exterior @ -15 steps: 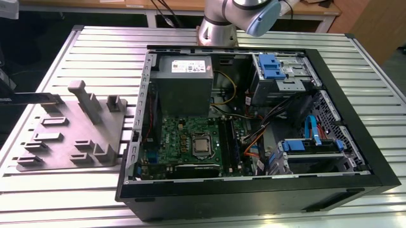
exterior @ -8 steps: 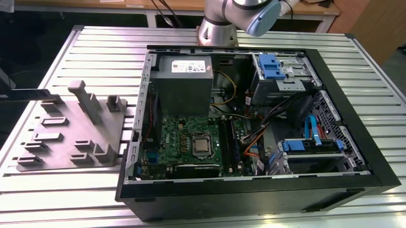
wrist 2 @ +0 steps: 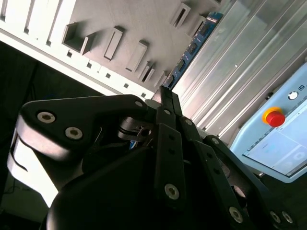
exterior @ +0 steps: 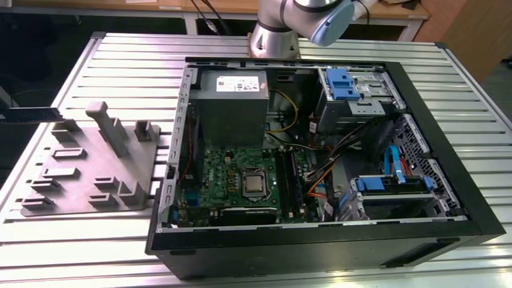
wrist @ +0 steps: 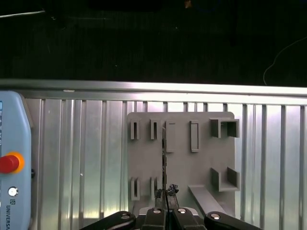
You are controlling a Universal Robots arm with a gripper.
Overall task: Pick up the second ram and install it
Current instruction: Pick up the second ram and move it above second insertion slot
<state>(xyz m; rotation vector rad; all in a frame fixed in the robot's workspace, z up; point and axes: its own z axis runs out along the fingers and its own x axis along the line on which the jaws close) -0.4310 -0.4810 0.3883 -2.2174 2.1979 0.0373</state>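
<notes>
Gripper is pinching one end of the ram tight. It is sticking straight out, hanging above the tray, with the case sitting toward the exterior view's right.

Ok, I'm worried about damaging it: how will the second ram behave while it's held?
Probably stiff: the second ram juts straight out from the gripper with no visible sag. Likely light, since it is a thin, flat board. The exposed chips suggest it is fragile, so a hard squeeze seems risky.
</notes>
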